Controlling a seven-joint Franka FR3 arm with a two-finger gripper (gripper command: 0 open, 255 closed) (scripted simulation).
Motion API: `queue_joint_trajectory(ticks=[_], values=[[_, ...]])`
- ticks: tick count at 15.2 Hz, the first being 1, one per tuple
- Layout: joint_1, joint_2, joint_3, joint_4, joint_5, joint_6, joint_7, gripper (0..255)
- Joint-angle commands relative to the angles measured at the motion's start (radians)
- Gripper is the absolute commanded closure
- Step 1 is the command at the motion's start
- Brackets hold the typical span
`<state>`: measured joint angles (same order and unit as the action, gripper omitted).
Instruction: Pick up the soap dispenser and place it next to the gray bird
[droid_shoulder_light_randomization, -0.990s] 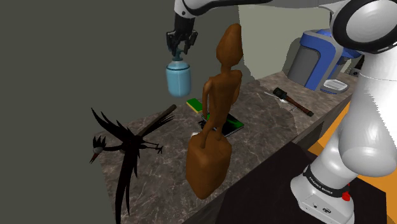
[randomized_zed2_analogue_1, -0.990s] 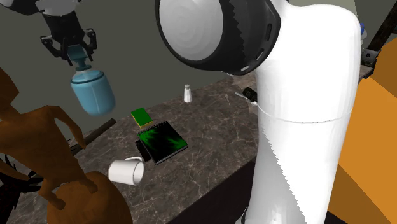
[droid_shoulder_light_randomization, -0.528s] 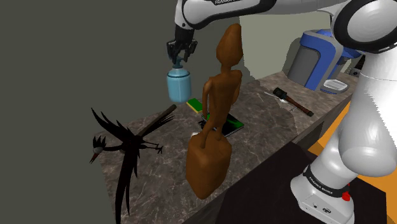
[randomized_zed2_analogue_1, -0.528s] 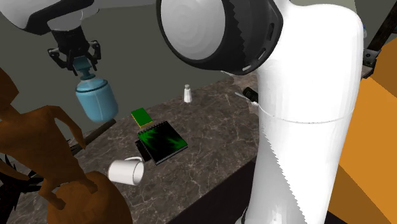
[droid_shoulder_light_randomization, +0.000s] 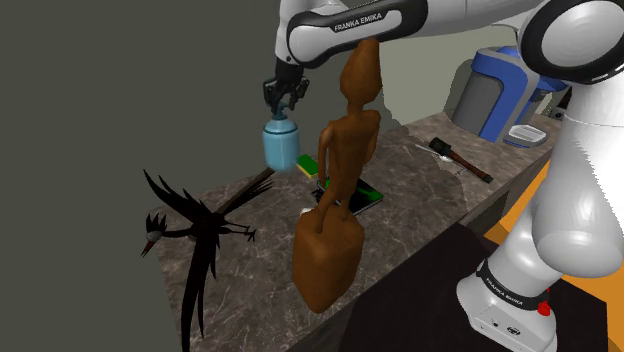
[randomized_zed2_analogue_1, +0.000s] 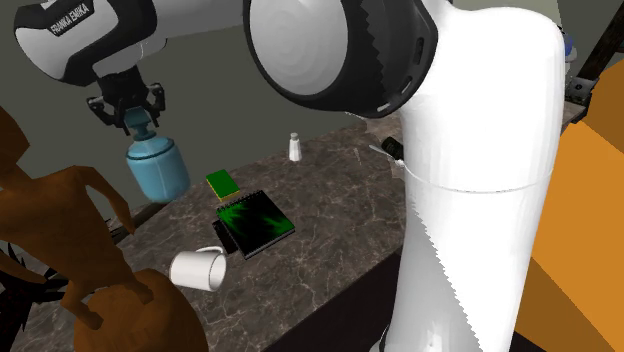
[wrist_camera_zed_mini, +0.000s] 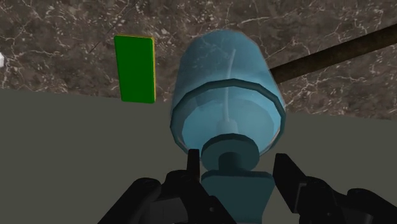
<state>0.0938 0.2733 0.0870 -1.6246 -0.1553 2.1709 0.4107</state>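
Because your claw (droid_shoulder_light_randomization: 283, 101) clasps the dispenser (droid_shoulder_light_randomization: 281, 145) only by its pump, hurrying toward the bird (droid_shoulder_light_randomization: 200, 228) could shake it loose.

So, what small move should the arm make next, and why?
Probably carry the soap dispenser toward the shoulder view's lower left before lowering it. The gripper is shut on its pump top, and it hangs above the counter near the green sponge, well apart from the black bird; a dark stick lies between them.
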Motion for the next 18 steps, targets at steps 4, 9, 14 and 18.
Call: queue_joint_trajectory(ticks=[4,9,14,18], values=[[0.0,0.01,-0.002,-0.053,-0.007,0.065,0.01,255],[0.0,0.028,-0.005,-0.096,-0.015,0.125,0.02,255],[0.001,0.051,-0.008,-0.132,-0.025,0.183,0.031,255],[0.002,0.06,-0.01,-0.144,-0.029,0.205,0.036,255]])
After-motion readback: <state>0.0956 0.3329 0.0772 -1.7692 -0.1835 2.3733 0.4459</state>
